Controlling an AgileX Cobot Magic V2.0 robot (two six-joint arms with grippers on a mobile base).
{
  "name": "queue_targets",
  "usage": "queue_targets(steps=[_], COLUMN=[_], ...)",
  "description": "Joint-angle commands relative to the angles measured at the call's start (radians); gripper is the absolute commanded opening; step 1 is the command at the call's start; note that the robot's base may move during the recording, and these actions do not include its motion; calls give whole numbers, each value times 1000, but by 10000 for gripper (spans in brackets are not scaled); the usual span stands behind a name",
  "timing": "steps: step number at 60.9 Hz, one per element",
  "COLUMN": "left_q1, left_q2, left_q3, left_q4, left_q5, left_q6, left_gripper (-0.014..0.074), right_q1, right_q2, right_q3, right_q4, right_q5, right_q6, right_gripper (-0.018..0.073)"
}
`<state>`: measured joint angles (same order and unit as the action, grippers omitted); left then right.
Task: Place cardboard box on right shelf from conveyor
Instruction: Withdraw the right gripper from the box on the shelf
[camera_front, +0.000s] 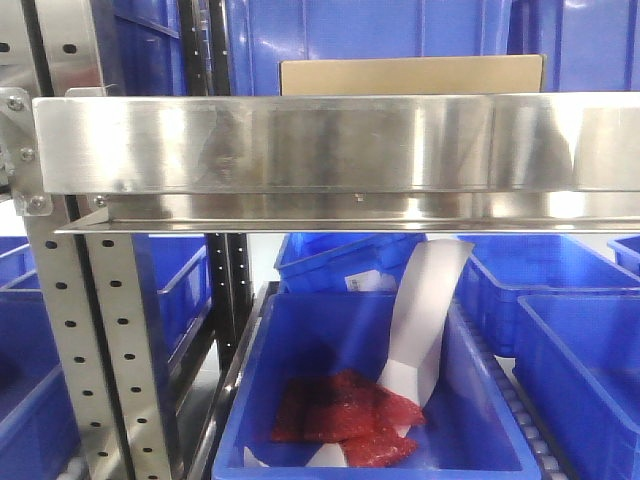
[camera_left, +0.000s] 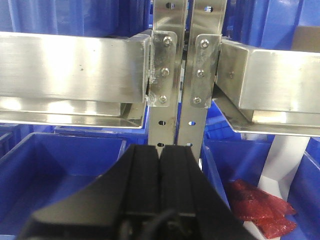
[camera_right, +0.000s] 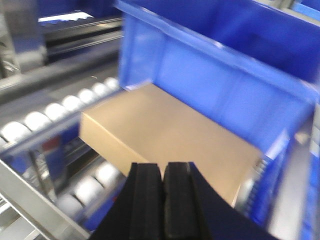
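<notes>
Now cardboard box (camera_right: 165, 135) on right shelf (camera_front: 300, 145), both claws (camera_left: 161, 165) (camera_right: 163, 185) closed, empty.

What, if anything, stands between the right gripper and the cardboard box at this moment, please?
Nothing visible does. In the right wrist view the right gripper, fingers together, sits just above the near edge of the cardboard box, which lies flat on the shelf's white rollers against a blue bin.

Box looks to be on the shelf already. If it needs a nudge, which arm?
Right, likely. Its shut claw hangs just above the cardboard box on the rollers. The left claw, also shut, faces the uprights, no box near.
</notes>
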<state>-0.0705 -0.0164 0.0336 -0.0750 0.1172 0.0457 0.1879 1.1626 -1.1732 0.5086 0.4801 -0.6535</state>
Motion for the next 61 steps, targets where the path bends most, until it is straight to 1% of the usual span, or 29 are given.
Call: queue_targets(steps=[1, 7, 10, 12, 15, 21, 26, 28, 31, 34, 38, 45, 50, 61], left_q1=[-1, -1, -1, -1, -1, -1, -1, -1, -1, -1, -1, -1, -1, -1], left_q2=[-5, -5, -5, -5, -5, -5, -5, -5, -5, -5, -5, -5, -5, -5], left_q3=[6, 6, 6, 6, 6, 6, 6, 6, 6, 6, 6, 6, 6, 6], left_q4=[-8, -8, -8, -8, -8, -8, -8, -8, -8, -8, -8, -8, -8, -8], left_q5=[-84, -84, -84, -84, -84, -84, -84, -84, -84, -84, -84, -84, -84, -84], left_q6=[0, 0, 0, 0, 0, 0, 0, 0, 0, 0, 0, 0, 0, 0], left_gripper=[-116, -116, -116, -116, -116, -116, -116, -116, -116, -116, -116, -116, -116, -116], right_q1=[-29, -66, -87, -97, -113, -125, -125, -125, -125, -125, -125, -125, -125, -125], right_q2=[-114, -234, -294, -324, -375, -475, -558, -603, -663, -728, -827, -986, -1059, -1107], right_q3=[83, 234, 310, 346, 417, 539, 626, 667, 717, 769, 837, 921, 964, 993], right_q4=[25, 23, 2, -19, -81, -228, -302, -347, -406, -458, -491, -493, -493, -493], right_q5=[-168, -300, -349, -378, -416, -449, -452, -458, -480, -507, -529, -531, -531, -531], right_q6=[63, 247, 340, 382, 449, 521, 600, 648, 693, 704, 704, 704, 704, 704], right_gripper=[52, 52, 52, 52, 52, 52, 52, 52, 52, 52, 52, 52, 52, 52])
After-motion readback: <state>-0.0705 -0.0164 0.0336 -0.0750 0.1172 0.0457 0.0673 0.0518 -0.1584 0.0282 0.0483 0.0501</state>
